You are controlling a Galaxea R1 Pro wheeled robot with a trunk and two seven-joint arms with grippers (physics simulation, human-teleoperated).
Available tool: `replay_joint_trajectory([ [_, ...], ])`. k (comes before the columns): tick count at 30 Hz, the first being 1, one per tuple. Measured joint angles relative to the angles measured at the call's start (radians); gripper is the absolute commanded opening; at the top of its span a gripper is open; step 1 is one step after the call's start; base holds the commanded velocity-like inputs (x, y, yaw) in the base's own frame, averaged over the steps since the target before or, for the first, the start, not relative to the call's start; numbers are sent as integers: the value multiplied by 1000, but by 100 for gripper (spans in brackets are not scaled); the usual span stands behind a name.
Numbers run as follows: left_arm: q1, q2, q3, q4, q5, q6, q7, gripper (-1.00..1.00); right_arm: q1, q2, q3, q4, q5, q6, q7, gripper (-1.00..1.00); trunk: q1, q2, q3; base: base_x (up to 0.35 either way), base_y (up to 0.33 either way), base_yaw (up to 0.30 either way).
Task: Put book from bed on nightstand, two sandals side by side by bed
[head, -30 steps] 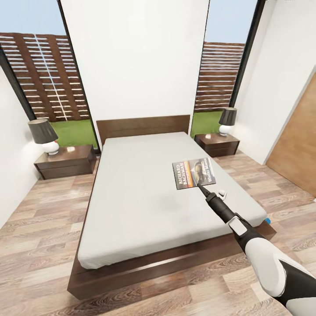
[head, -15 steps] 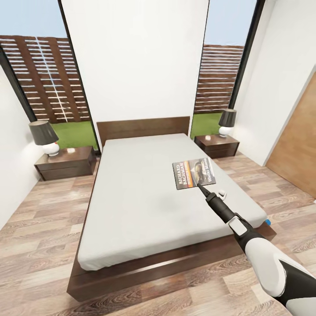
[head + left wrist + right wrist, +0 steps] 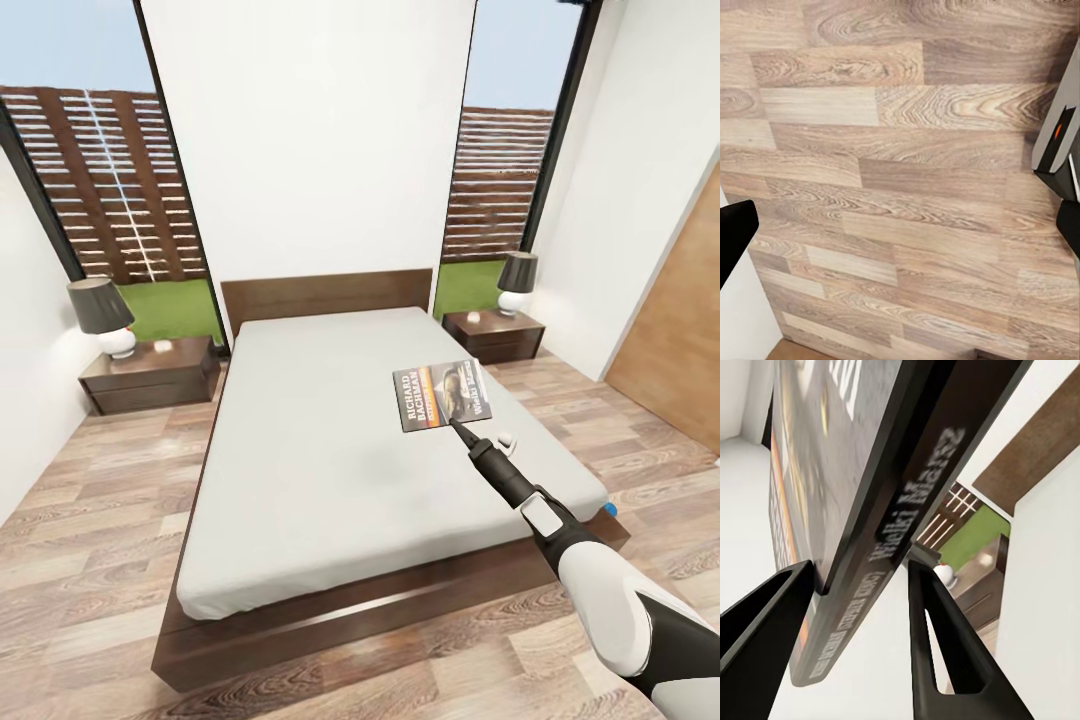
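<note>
The right gripper [image 3: 458, 426] is pinching the near edge of the book [image 3: 444, 395], fingers [image 3: 937, 637] closed against its covers (spine between them in the wrist view). The single book is hanging above the bed [image 3: 330, 420], toward its right side, its long axis crosswise. Of two nightstands, the right one [image 3: 494, 333] is lying nearer, beyond the book. One blue sandal [image 3: 611, 509] is peeking past the bed's foot corner. The left gripper [image 3: 900, 225] is standing open over floor.

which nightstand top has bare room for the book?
Both glossy dark brown nightstands hold a lamp. The left nightstand has its dark-shaded lamp at the outer end, leaving the bed-side half bare except for a small pale item. The right nightstand looks tighter: lamp at the outer end, small item on the bed side. The dark-covered paperback book sits between the right gripper's fingers.
</note>
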Motion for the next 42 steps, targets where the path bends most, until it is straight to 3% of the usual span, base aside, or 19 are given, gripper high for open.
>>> replay_joint_trajectory([
  [12,0,1,1,0,2,-2,0,100,0,12,1,0,-2,1,0,-100,0,0,7,0,0,0],
  [23,0,1,2,0,4,-30,0,100,4,44,1,11,-2,6,-3,-100,0,0,13,0,0,0],
  [27,0,1,2,0,6,-59,0,100,32,44,-1,12,-7,19,-2,-100,0,0,15,0,0,0],
  [36,0,1,2,0,8,-80,-2,100,155,47,-6,6,-17,89,16,-100,0,0,18,0,0,0],
  [42,0,1,2,0,7,-82,-2,100,193,53,-1,9,-19,115,31,-100,0,0,19,0,0,0],
])
